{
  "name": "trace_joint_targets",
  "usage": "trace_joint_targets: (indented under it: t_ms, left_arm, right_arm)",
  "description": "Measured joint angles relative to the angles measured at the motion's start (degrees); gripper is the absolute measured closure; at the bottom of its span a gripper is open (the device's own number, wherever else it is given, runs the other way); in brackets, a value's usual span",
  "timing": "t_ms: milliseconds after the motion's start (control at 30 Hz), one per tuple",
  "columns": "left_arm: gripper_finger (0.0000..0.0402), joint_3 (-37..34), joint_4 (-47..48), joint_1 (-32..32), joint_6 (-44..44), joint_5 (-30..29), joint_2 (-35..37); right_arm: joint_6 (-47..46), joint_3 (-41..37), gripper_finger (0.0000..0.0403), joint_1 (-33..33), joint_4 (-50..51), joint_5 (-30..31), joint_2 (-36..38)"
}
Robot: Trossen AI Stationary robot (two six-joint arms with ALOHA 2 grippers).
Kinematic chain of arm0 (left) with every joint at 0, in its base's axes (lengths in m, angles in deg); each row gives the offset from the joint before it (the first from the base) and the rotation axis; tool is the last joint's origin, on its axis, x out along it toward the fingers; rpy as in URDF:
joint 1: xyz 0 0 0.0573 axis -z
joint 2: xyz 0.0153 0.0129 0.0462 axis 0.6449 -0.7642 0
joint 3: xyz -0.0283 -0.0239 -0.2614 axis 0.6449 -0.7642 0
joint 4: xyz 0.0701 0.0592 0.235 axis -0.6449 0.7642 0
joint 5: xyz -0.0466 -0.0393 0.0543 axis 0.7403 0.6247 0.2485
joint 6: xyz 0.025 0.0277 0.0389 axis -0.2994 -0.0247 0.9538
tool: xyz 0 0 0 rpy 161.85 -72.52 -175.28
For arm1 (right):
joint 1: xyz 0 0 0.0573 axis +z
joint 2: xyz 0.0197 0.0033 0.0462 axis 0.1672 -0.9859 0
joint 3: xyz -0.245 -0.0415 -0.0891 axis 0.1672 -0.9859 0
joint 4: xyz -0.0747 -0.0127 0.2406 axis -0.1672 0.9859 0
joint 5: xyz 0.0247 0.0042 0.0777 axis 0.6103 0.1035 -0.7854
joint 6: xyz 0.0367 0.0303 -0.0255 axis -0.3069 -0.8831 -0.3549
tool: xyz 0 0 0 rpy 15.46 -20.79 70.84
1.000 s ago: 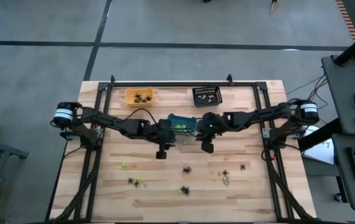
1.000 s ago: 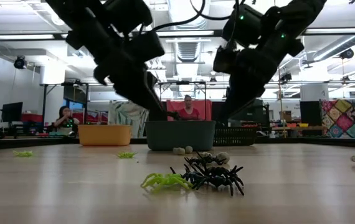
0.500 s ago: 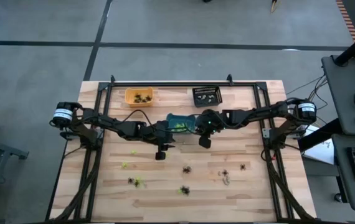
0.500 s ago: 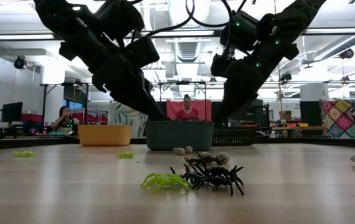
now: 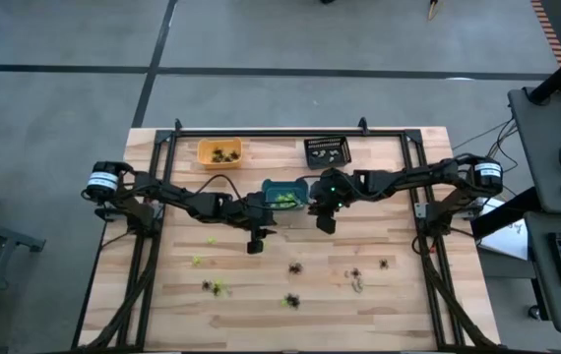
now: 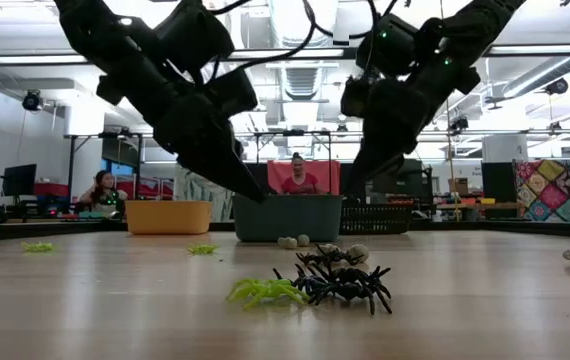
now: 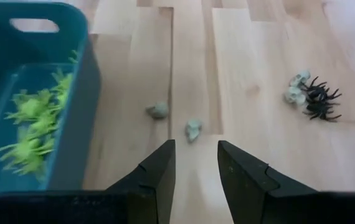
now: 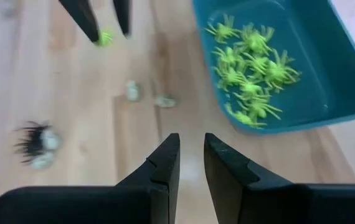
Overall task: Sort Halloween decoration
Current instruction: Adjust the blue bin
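Right now both tools hang empty beside the teal bin (image 5: 283, 196) — left tool (image 7: 194, 163) and right tool (image 8: 190, 157) slightly parted. Spiders (image 6: 310, 283) lie tangled on the bench (I risk grabbing two colours).

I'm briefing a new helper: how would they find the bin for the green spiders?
Look along the far edge of the wooden table for the orange bin and black bin. Nearer the middle, between the two arms, sits the teal bin. It alone holds lime green spiders.
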Motion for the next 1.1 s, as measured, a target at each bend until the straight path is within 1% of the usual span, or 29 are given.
trace_joint_targets:
  t_ms: [67, 167, 467, 567, 800, 1100]
  left_arm:
    - [0.0299, 0.0, -1.6, 0.1, -0.2, 1.1, -1.0]
    - [0.0299, 0.0, -5.4, 0.6, 0.1, 1.2, -3.0]
    - [0.0297, 0.5, -9.7, 0.7, 2.2, 1.2, -7.4]
    - [0.0283, 0.6, -11.1, 0.7, 2.4, 1.2, -8.6]
    - [0.0236, 0.6, -11.7, 0.7, 1.5, 0.2, -10.5]
    - [0.023, 0.6, -10.9, 0.7, 1.9, 0.2, -10.8]
  right_arm:
    - [-0.2, 0.0, 0.0339, 0.1, 0.0, -0.5, 1.0]
    - [0.0, 0.0, 0.0339, 0.4, 0.1, -0.6, 2.4]
    - [1.4, 0.0, 0.0339, 0.6, 0.9, -0.5, 4.6]
    - [1.5, 0.0, 0.0339, 0.6, 1.1, -0.5, 4.6]
    - [1.5, 0.0, 0.0339, 0.6, 1.1, -0.5, 4.6]
    - [1.5, 0.0, 0.0339, 0.6, 1.3, -0.5, 4.6]
